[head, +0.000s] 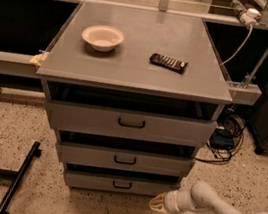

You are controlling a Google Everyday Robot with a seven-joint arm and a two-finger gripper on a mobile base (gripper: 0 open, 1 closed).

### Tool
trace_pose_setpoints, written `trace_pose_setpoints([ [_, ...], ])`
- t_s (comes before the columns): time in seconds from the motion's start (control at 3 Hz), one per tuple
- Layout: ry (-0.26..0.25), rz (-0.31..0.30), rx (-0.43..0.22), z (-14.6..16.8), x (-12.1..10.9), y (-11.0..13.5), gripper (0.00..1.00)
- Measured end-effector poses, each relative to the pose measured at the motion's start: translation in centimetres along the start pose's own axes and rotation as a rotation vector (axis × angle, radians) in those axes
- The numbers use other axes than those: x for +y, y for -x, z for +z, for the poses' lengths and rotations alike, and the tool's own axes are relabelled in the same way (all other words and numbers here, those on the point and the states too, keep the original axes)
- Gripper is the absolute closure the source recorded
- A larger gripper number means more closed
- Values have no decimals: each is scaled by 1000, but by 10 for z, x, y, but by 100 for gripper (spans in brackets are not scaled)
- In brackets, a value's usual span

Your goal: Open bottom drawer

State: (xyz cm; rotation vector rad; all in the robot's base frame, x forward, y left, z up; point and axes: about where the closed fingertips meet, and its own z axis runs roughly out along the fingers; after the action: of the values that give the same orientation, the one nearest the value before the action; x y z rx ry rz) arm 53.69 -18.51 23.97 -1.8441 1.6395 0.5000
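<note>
The bottom drawer (121, 184) is the lowest of three grey drawers in the cabinet, with a small dark bar handle (122, 184) at its centre. A dark gap shows above its front. My gripper (157, 203) is low near the floor, just right of and in front of the drawer's right end, pointing left. It touches nothing that I can see. The white arm (209, 204) runs from it to the lower right corner.
Middle drawer (124, 159) and taller top drawer (130, 123) sit above. On the cabinet top (139, 74) lie a white bowl (102, 37) and a dark remote-like object (168, 62). A black bar (17, 177) lies on the floor left; cables (226, 139) at right.
</note>
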Motion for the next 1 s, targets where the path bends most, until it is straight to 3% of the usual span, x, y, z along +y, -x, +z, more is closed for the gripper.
trace_pose_setpoints([
  [0.33, -14, 1, 4, 0, -7, -4, 100],
  [0.67, -23, -4, 40, 5, -5, -12, 82],
  [1.0, -39, 6, 80, 7, -5, -19, 59],
])
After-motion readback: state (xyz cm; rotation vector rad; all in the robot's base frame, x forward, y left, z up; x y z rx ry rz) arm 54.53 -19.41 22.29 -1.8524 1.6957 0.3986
